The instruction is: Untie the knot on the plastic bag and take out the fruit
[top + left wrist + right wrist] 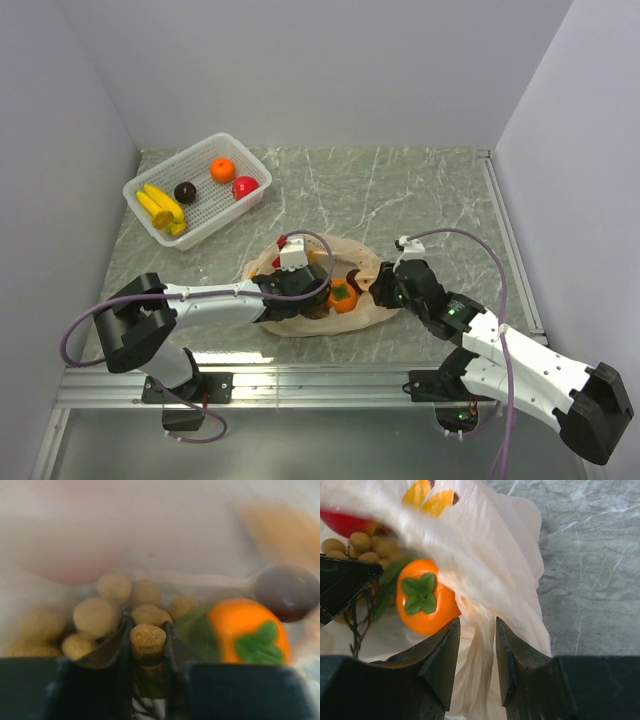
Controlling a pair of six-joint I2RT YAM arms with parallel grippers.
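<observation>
Both pincers at the open plastic bag (378, 312) on the counter (420, 190), between the arms.
Narrow left pincer (147, 630) clamps one ball of the brown ball bunch (97, 615) inside the bag; right pincer (477, 645) has a fold of bag plastic between its open jaws. Orange persimmon (425, 602) lies just beside the bunch, red apple (345, 522) behind.

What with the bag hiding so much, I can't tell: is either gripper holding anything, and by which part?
Left gripper pinches one brown ball of the bunch by its sides; right gripper holds nothing yet, the plastic bag's bunched edge between its open jaws.
</observation>
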